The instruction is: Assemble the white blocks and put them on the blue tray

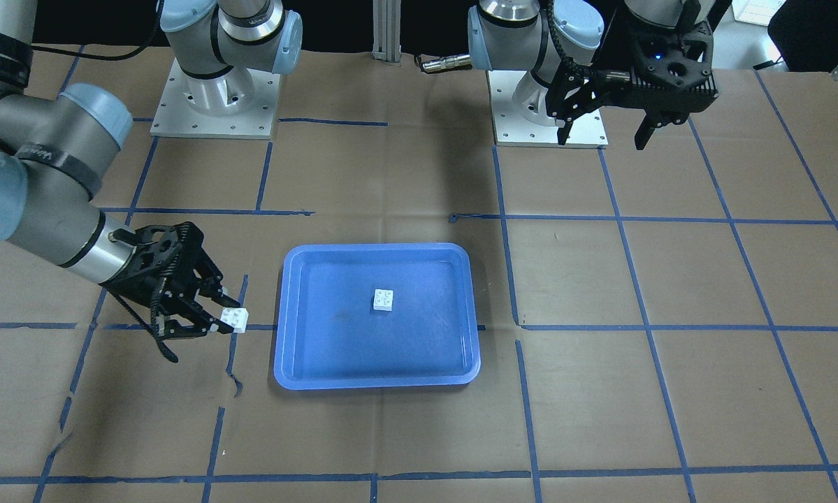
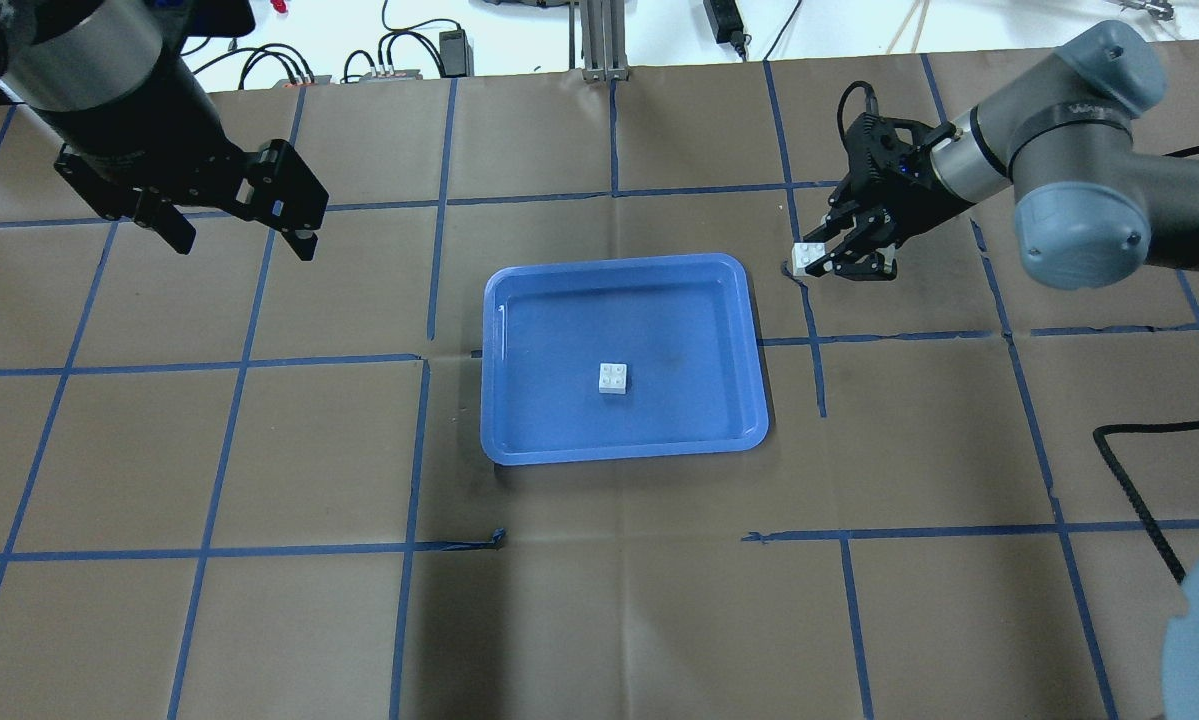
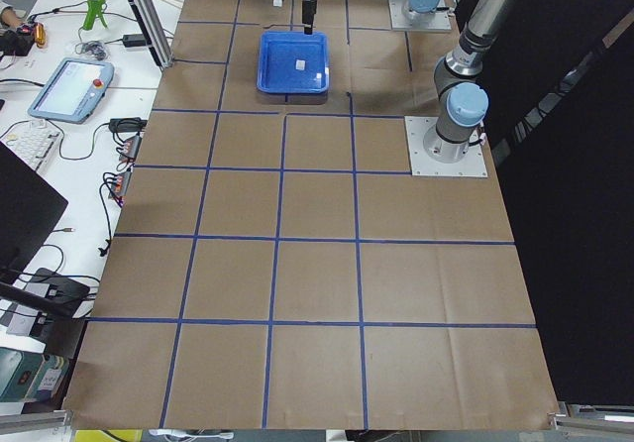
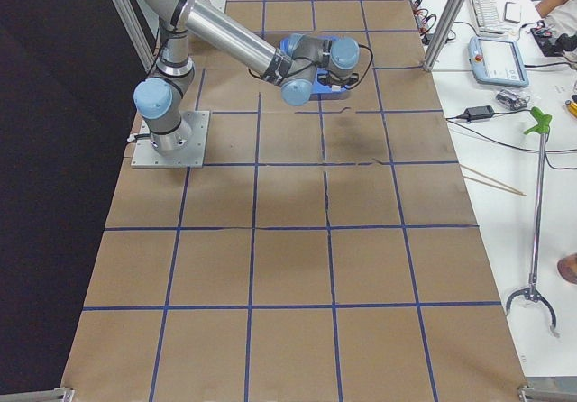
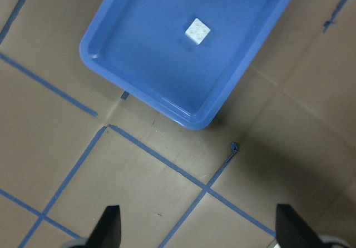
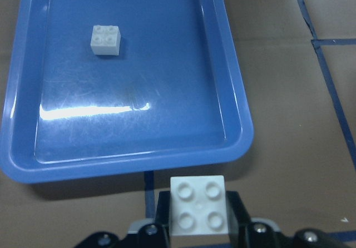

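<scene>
Brown paper (image 2: pixel 599 620) covers the table, gridded with blue tape (image 2: pixel 243 364). In the left side view a white bench (image 3: pixel 74 179) runs from 7 to 11 o'clock, holding a pendant (image 3: pixel 67 87) and keyboard (image 3: pixel 22 148). A black curtain (image 3: pixel 584 214) hangs at 3 o'clock.

**A:** Where's everything sitting?

**B:** I've got the tray (image 2: pixel 679 320) mid-surface (image 2: pixel 599 600). One block (image 2: pixel 614 379) lies in it, near the centre. The second block (image 2: pixel 807 258) sits between the fingers of the right hand (image 2: pixel 819 262), outside the rim, just beside the tray's far right corner.

**A:** Left hand?

**B:** The left hand (image 2: pixel 242 247) hangs above the surface at far left, well apart from the tray.
</scene>
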### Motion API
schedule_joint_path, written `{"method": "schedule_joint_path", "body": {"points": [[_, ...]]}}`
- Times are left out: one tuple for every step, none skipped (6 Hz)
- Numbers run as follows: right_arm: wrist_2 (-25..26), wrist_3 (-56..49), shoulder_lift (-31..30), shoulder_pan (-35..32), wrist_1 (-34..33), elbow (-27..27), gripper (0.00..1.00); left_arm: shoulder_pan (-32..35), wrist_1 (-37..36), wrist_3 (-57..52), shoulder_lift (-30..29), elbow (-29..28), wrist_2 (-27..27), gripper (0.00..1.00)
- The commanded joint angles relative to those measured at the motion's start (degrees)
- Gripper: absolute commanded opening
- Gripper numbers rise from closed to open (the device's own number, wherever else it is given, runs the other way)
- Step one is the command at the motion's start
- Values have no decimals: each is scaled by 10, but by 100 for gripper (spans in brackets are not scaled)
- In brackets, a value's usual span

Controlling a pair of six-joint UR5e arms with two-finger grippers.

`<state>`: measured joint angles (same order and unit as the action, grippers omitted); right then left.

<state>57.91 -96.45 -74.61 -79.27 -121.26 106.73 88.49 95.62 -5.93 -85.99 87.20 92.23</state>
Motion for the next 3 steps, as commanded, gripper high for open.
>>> {"method": "schedule_joint_path", "body": {"points": [[-23,94,-26,-61,-111,73,24,-10,-1,2,0,-1,-4,99],[-21,175,-18,-96,-232,114,24,-10,-2,4,1,-2,-4,99],[-21,189,0,-112,-281,131,24,-10,-2,6,1,-4,-6,99]]}}
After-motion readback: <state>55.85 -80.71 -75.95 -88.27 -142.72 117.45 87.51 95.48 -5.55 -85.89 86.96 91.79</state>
